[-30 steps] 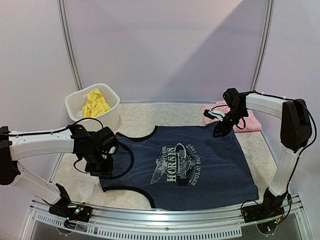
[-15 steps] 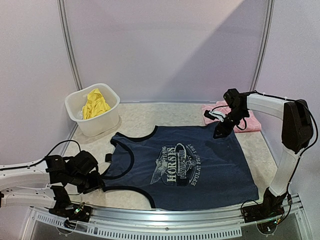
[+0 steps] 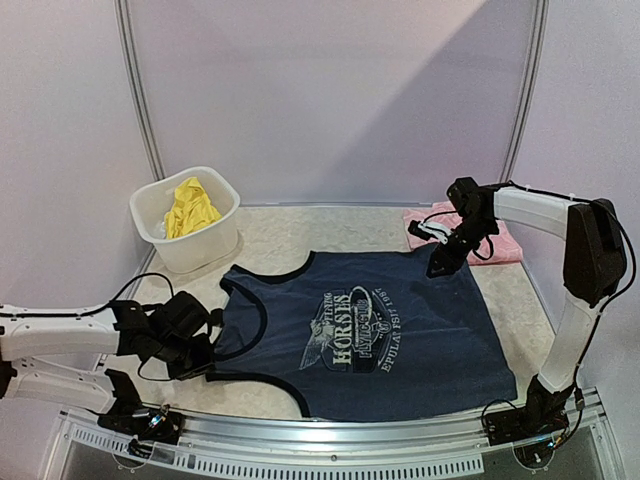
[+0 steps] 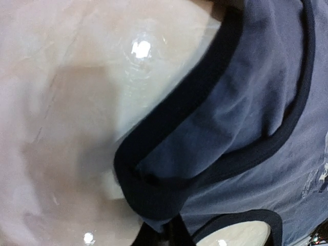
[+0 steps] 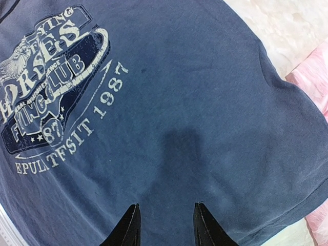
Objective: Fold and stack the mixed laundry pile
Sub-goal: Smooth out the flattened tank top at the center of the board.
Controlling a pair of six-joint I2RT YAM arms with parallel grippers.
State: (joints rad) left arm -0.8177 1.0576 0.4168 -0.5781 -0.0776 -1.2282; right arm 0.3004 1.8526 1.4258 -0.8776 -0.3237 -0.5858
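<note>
Left tool (image 4: 163,237): low over the near-left of the pale speckled tabletop (image 3: 300,235), at the shoulder end of the navy sleeveless cloth top with pale horse print and lettering (image 3: 380,340). Tips close together at the dark binding of a shoulder strap, apparently nipping it. Only the very ends of the fingers in the wrist view, so hard to be sure. Strap folded over on itself just beyond the tips, bare tabletop to one side.

Right tool (image 5: 166,225): partly open, a clear gap between the two dark fingers, nothing gripped. Poised over the plain cloth of the top near its far-right hem corner, beside the printed crest. Not touching the cloth, but how far above it: cannot tell.

Navy top: spread flat, print up, across the middle of the tabletop, shoulders toward the left arm, hem toward the right.

White rectangular plastic tub (image 3: 205,250): at the far left of the tabletop, just beyond the top's shoulder end and apart from it. Inside, a crumpled yellow garment (image 3: 190,208), heaped toward the far wall, with a scrap of something pale beside it, too small to name.

Thin pink piece (image 3: 505,240): flat on the far-right tabletop, outside the tub, just beyond the top's corner and near the right tool.
</note>
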